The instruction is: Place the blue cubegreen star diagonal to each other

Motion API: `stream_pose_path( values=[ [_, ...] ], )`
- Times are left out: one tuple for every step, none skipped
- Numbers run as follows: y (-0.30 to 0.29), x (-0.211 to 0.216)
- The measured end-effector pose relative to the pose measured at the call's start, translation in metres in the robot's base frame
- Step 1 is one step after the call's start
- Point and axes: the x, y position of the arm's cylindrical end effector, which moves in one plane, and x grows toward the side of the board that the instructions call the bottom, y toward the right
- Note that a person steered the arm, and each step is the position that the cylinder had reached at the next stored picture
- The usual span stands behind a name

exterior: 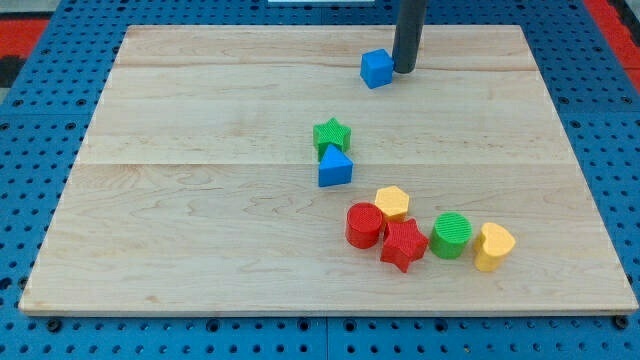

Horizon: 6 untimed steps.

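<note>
The blue cube (376, 68) sits near the view's top, right of centre, on the wooden board (200, 200). My tip (404, 69) stands right beside the cube's right side, touching or nearly touching it. The green star (331, 134) lies near the board's middle, below and to the left of the cube. A blue triangular block (335, 167) rests directly below the star, touching it.
A cluster lies at the lower right: a red cylinder (364, 225), a yellow hexagon (392, 203), a red star (403, 244), a green cylinder (452, 234) and a yellow block (493, 246). A blue pegboard (40, 330) surrounds the board.
</note>
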Motion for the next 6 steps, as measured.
stream_pose_path(
  values=[
    [0.037, 0.057],
    [0.005, 0.048],
    [-0.015, 0.012],
    [-0.035, 0.016],
    [-0.060, 0.029],
    [-0.064, 0.006]
  ],
)
